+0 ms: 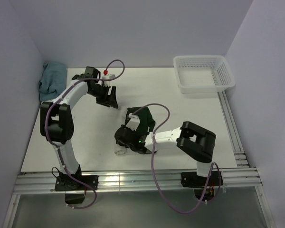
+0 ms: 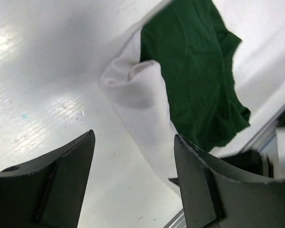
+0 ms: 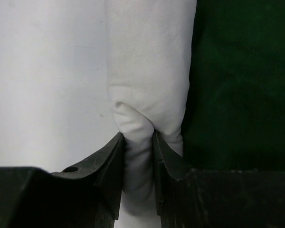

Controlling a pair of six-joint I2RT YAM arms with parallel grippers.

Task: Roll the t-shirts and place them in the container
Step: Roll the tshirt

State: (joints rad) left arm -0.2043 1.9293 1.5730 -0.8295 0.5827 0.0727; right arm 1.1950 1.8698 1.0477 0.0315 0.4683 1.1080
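Observation:
The t-shirt (image 3: 149,61) lies as a cream-white roll with a dark green sleeve (image 3: 237,85) beside it. My right gripper (image 3: 138,142) is shut on the near end of the white roll, and the cloth bulges out above its fingertips. From above, a white end of the t-shirt (image 1: 119,151) shows beneath my right gripper (image 1: 124,143), and the dark green cloth shows beyond it. My left gripper (image 2: 133,142) is open with nothing between its fingers, and hangs above the table short of the t-shirt (image 2: 142,95) and its green sleeve (image 2: 194,71). It sits back left of the roll as the left gripper (image 1: 108,97).
A small teal-blue cloth (image 1: 52,80) lies bunched at the table's far left corner. A white plastic mesh basket (image 1: 206,88) stands at the back right. Aluminium rails (image 1: 133,180) run along the near edge and the right side.

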